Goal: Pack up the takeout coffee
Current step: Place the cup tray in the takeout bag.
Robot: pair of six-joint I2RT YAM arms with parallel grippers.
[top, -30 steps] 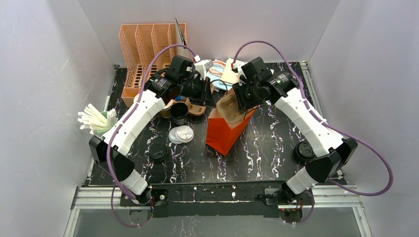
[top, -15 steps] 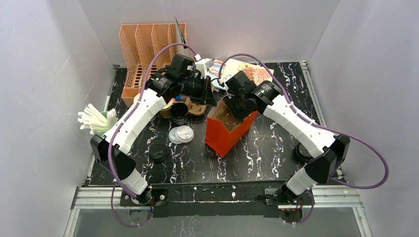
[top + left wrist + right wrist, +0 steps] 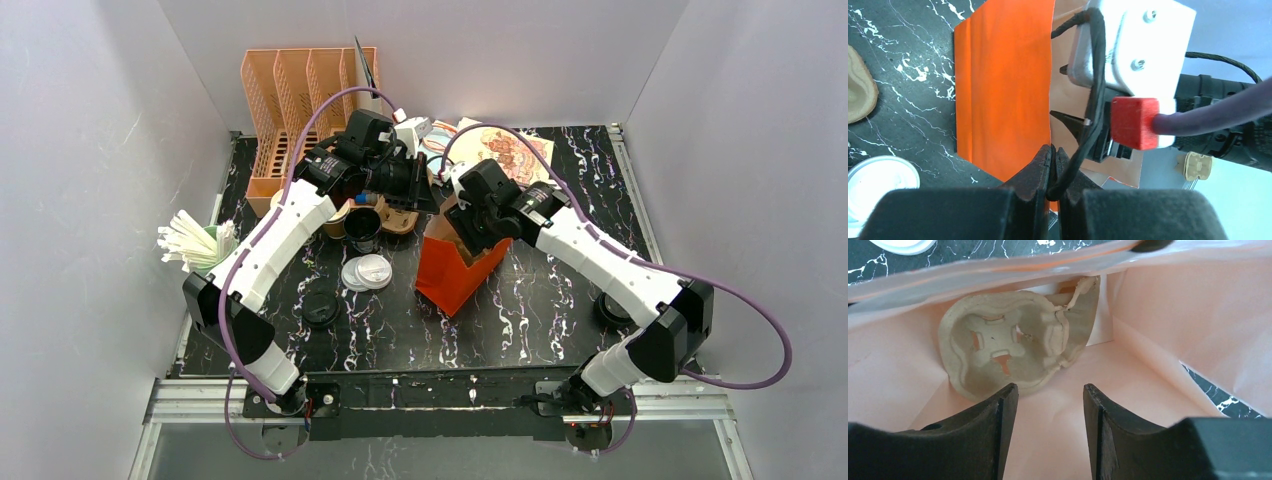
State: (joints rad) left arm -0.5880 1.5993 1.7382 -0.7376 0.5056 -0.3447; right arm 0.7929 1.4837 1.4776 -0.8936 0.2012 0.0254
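1. Jaws of the left gripper (image 3: pixel 1053 162) are pinching the orange bag (image 3: pixel 998 85) by its black cord handle (image 3: pixel 1096 60).
2. Inside the bag, the right gripper (image 3: pixel 1050 390) is hovering, jaws spread, above a pulp carrier (image 3: pixel 1003 347).
3. Where the kraft coffee cup is sitting cannot be told.

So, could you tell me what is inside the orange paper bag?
Inside the orange paper bag, a beige moulded-pulp cup carrier lies; no cup shows. The right gripper hides the near floor.

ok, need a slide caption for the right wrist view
Right hand, open and empty, inside the paper bag, a pulp cup carrier lying at the bottom.
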